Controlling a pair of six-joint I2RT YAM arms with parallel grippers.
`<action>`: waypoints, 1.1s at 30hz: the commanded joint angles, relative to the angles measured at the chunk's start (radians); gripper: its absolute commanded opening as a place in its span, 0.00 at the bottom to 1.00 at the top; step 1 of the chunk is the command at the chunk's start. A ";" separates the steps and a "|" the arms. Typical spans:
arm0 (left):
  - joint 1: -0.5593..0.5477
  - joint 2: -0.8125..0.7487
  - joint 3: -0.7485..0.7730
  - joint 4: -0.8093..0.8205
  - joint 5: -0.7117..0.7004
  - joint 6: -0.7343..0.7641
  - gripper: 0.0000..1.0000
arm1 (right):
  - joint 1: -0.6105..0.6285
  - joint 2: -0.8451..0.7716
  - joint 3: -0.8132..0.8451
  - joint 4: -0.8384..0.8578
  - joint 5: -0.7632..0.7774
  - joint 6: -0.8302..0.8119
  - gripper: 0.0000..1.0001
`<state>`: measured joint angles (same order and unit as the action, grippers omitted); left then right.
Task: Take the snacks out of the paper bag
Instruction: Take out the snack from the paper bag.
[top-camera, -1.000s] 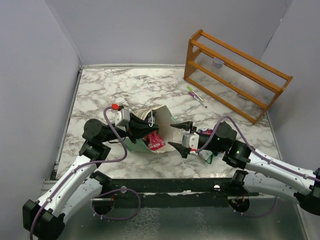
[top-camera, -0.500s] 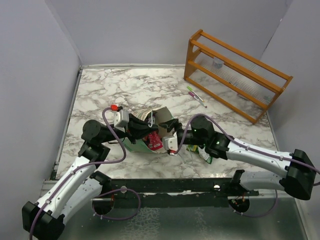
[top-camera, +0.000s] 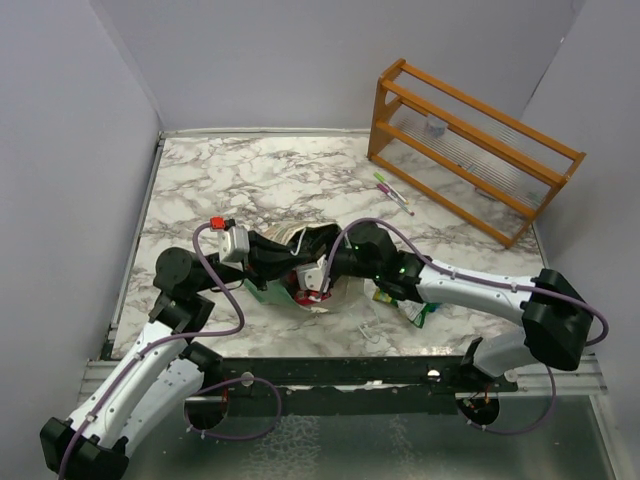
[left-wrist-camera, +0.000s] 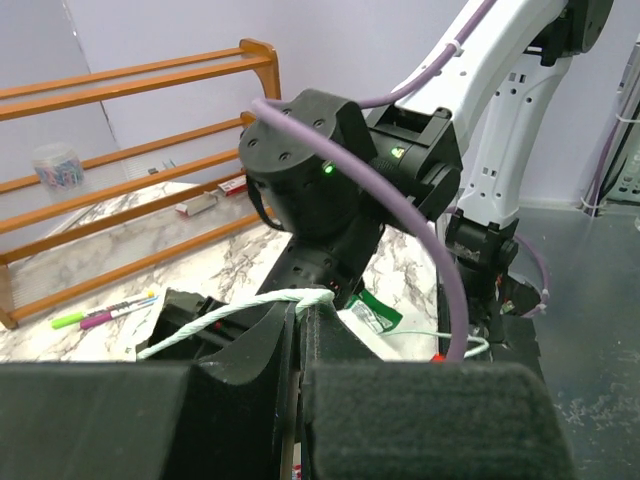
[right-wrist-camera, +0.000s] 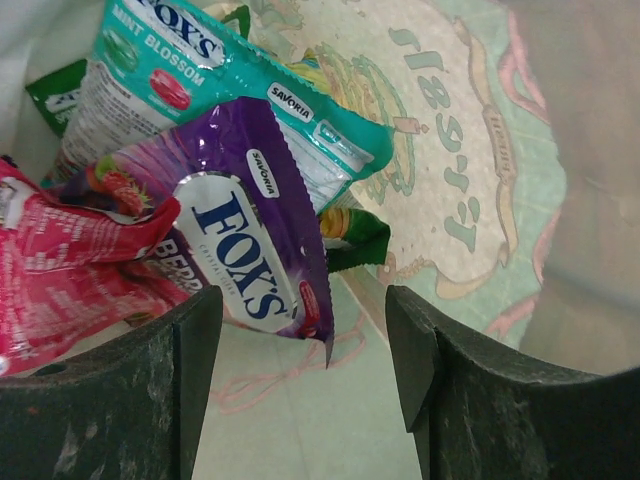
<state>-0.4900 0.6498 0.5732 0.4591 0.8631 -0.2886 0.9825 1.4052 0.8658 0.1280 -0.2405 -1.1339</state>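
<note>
1. Inside the bag (right-wrist-camera: 470, 200) on the desk (top-camera: 250, 180), a purple snack (right-wrist-camera: 250, 240), a teal snack (right-wrist-camera: 170, 70) and a red snack (right-wrist-camera: 60, 270) are piled.
2. The right gripper (right-wrist-camera: 300, 380) is placed inside, jaws wide, nothing held.
3. The cord (left-wrist-camera: 220, 318) is pinched by the left gripper (left-wrist-camera: 298, 322), jaws closed.

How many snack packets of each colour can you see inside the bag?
Teal packet: 1
Purple packet: 1
Red packet: 1
Green packet: at least 1, mostly hidden
Total: at least 4
</note>
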 joint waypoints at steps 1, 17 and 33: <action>0.004 -0.022 0.006 0.008 -0.013 0.021 0.00 | 0.002 0.067 0.069 0.013 0.053 -0.074 0.66; 0.004 -0.027 0.008 -0.010 -0.017 0.027 0.00 | 0.002 0.263 0.191 -0.123 0.142 -0.152 0.65; 0.004 -0.014 0.020 -0.059 -0.062 0.049 0.00 | 0.002 0.091 0.101 -0.033 -0.008 0.010 0.01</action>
<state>-0.4847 0.6415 0.5732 0.4061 0.8207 -0.2584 0.9817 1.5852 1.0000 0.0521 -0.1673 -1.1927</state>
